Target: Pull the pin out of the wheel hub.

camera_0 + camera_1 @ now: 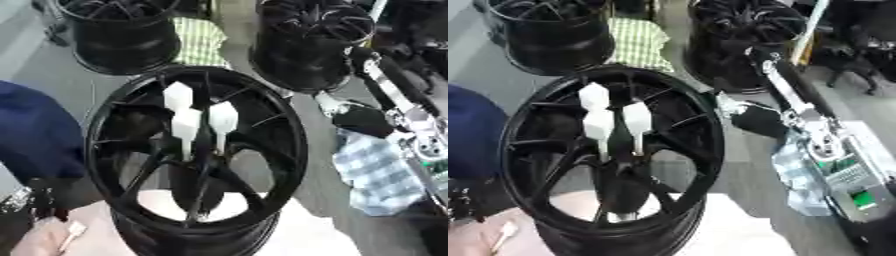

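**Three pins upright in the hub, right hand off to the side**

Grey workshop floor runs under everything, with two more black rims standing at the far edge and a green checked cloth [199, 37] between them. At the left edge a person's dark blue sleeve [31, 132] leans in, and a bare hand [39, 240] shows at the lower left corner holding something small and pale. Centre stage, the black wheel hub [114, 150] lies face up; three white pins [186, 125] stand clustered at its middle, long axes roughly vertical, broad heads up, shafts sunk between the spokes. Right of the rim, the robot's right hand [759, 120] hangs beside the rim's outer edge, apart from the pins; whether its fingers are curled cannot be told. A blue checked cloth [376, 170] lies beneath its arm. The pins lie to that hand's left. The left hand shows only at the lower left edge, so the right is nearer.
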Robot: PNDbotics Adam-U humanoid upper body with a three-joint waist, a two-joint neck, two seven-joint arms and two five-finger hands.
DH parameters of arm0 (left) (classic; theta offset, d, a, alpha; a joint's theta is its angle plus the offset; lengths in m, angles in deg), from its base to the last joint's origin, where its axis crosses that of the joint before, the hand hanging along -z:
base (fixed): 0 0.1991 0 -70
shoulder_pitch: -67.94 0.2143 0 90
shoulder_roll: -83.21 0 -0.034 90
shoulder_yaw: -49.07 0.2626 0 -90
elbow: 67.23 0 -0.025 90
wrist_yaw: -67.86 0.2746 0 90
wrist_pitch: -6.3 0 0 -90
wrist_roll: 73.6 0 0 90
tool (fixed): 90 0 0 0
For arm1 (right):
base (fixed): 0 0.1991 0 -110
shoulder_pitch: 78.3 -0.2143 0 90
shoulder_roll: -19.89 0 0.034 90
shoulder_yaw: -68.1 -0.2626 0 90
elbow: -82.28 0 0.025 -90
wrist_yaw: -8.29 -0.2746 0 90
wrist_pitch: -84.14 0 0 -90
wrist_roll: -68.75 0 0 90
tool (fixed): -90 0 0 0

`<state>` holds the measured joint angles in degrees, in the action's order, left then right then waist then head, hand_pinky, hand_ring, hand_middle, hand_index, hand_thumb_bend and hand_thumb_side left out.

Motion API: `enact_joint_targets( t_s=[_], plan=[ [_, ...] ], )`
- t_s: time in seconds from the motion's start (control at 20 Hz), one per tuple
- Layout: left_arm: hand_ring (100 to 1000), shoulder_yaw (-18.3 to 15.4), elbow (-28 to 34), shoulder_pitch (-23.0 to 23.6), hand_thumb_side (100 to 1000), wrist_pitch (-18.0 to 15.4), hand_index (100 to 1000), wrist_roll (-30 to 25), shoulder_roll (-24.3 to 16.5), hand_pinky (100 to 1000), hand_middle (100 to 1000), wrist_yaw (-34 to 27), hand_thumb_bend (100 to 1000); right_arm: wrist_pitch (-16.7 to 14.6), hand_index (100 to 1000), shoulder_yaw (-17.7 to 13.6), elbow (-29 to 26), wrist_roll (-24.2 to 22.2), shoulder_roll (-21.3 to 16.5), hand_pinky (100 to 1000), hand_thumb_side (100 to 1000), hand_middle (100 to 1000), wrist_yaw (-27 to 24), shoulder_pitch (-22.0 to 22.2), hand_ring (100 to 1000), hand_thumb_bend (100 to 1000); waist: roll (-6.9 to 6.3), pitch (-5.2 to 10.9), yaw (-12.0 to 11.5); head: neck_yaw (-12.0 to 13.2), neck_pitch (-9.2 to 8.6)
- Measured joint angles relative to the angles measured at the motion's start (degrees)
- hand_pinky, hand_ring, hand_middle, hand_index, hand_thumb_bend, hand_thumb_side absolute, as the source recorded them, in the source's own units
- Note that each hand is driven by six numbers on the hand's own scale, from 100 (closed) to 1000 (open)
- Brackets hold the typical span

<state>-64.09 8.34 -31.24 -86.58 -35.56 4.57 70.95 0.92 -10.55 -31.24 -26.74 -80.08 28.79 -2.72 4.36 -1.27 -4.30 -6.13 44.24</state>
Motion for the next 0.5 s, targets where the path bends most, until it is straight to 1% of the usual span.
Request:
enact_joint_targets(
  t_s=[0.35, 0.5],
  plan=[
    [522, 0.0, -0.19, 0.0, 880, -0.16, 822, 0.07, -0.01, 527, 544, 0.0, 100, 0.65, 926, 0.92, 0.0, -2.27, -2.14, 727, 457, 722, -0.73, -1.55, 738, 100, 0.0, 0.0, -0.01, -0.31, 0.0],
    [522, 0.0, -0.31, 0.0, 882, -0.17, 822, 0.07, -0.02, 528, 544, 0.0, 100, 1.38, 931, 1.74, -0.01, -3.77, -3.73, 733, 475, 736, -1.55, -2.68, 745, 100, 0.0, 0.0, -0.03, -0.38, 0.0]
  ],
)
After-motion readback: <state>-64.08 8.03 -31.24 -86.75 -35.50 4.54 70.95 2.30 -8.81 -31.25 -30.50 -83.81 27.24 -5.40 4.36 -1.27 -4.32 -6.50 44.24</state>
